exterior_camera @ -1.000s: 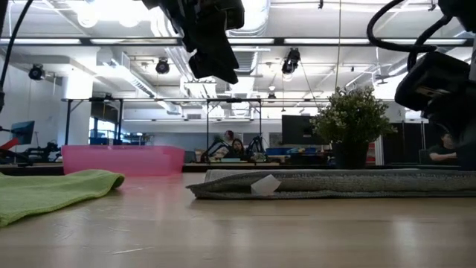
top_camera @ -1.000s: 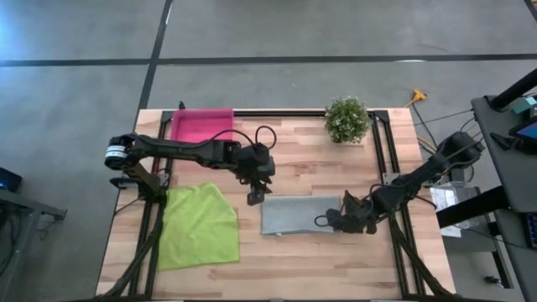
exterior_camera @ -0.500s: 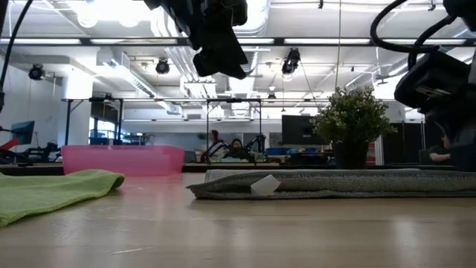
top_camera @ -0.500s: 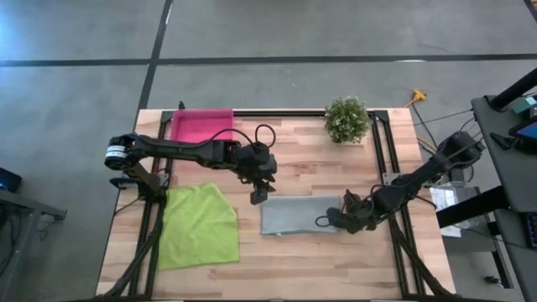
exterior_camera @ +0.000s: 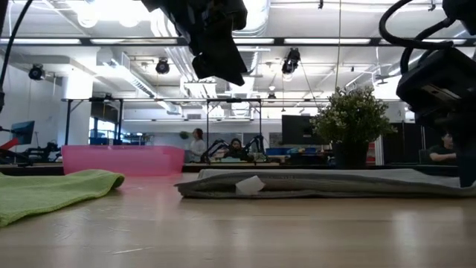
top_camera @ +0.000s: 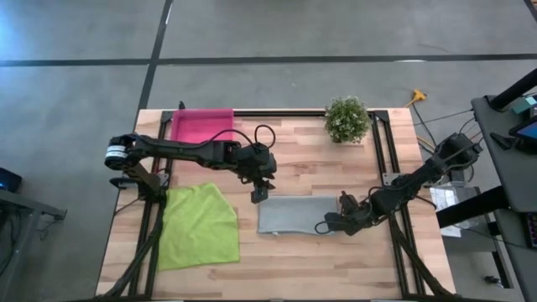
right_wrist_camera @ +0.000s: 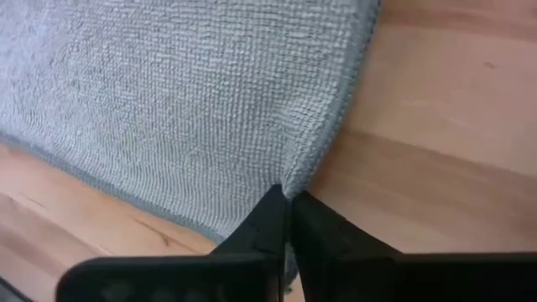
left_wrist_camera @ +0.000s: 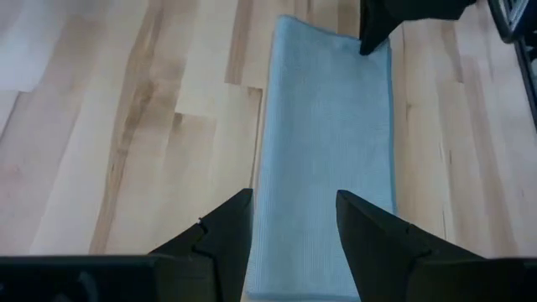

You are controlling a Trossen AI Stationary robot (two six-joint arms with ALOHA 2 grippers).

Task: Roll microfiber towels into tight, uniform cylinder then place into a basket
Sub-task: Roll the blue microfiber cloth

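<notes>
The grey towel point(top_camera: 295, 215) lies folded into a flat strip in the middle of the table point(top_camera: 302, 268), not yet rolled. At its end nearest the right arm, the right gripper point(top_camera: 342, 223) sits low with its fingers pinched together on the hem, and the wrist view shows the cloth puckering right where the tips meet. Over the strip's other end hangs the left gripper point(top_camera: 258, 196), clear of the fabric, jaws partway apart and holding nothing. The lime green towel point(top_camera: 200, 226) is spread flat on the left side of the table, untouched. The pink basket point(top_camera: 201, 124) waits at the far left corner, well apart from both cloths, and it looks empty from above. A small potted plant point(top_camera: 346, 118) stands at the far edge.

Here's the worry: that pinch looks like it has only the very edge. If the arm lifts or turns on such a thin bite, I'd guess the hem slips free, or only the top layer comes up and the roll starts loose and crooked. With the other end unpinned, the whole strip could also just slide along the wood.

Hard to say how many layers the fold has. From table height the right fingertips are cut off at the frame's edge.
</notes>
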